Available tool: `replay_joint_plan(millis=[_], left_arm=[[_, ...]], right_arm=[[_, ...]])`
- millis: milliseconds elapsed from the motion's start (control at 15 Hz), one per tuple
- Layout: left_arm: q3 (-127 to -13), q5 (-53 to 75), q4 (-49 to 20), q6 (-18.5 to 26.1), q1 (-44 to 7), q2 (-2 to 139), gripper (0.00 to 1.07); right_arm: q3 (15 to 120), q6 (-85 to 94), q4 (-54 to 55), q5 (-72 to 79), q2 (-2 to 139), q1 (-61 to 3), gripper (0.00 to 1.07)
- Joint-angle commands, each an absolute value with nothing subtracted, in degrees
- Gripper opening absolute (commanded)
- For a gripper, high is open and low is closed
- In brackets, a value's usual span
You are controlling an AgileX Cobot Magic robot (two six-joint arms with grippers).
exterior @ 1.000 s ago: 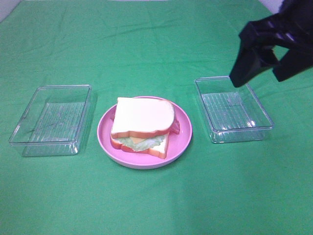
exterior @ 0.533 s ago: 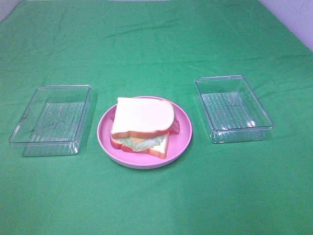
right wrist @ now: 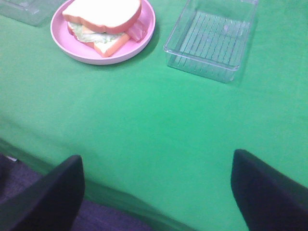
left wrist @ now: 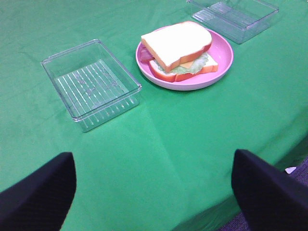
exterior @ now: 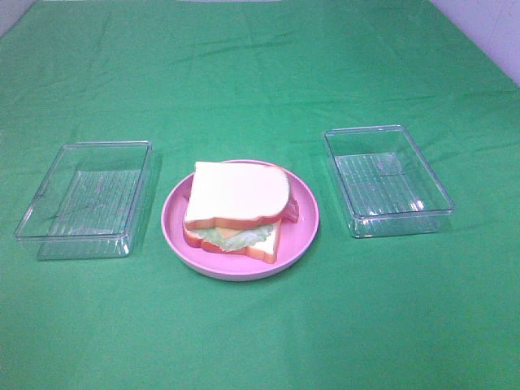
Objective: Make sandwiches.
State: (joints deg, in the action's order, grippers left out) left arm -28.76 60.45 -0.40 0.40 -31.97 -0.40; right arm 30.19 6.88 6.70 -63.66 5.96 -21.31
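- Left claw hangs released, its two dark fingers spread wide over bare green cloth near the table's edge; nothing between them.
- Right claw likewise released, fingers far apart above the cloth's edge, holding nothing.
- Neither claw shows in the high view.
- Sandwich: white bread with orange-brown crust on top and bottom, pale green lettuce and a bit of yellow-orange cheese peeping out at the front, a reddish bacon end at its right side. Top slice sits slightly askew on the lower one.
- It lies on the pink plate, mid-table, between two clear trays — one at 9 o'clock, one at about 2 o'clock from it.
- Sandwich lies well apart from both claws — in the high view they would be off toward 6 o'clock, past the near edge.
- A second earlier the right arm loomed dark over the right tray; it has since left that view. Sandwich, plate and trays have not shifted.
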Motion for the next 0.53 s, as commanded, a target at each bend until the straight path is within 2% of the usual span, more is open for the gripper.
replay_joint_plan(millis=[67, 533], left_arm=[[-28.59, 59.93, -0.69, 0.57, -32.03, -0.80, 0.83], [-28.59, 59.93, -0.63, 0.57, -31.68, -0.80, 0.83]], right_arm=[[29.11, 9.57, 6.53, -61.02, 5.16, -21.49, 0.77], [29.05, 9.51, 6.88, -60.96, 5.16, -21.49, 0.77]])
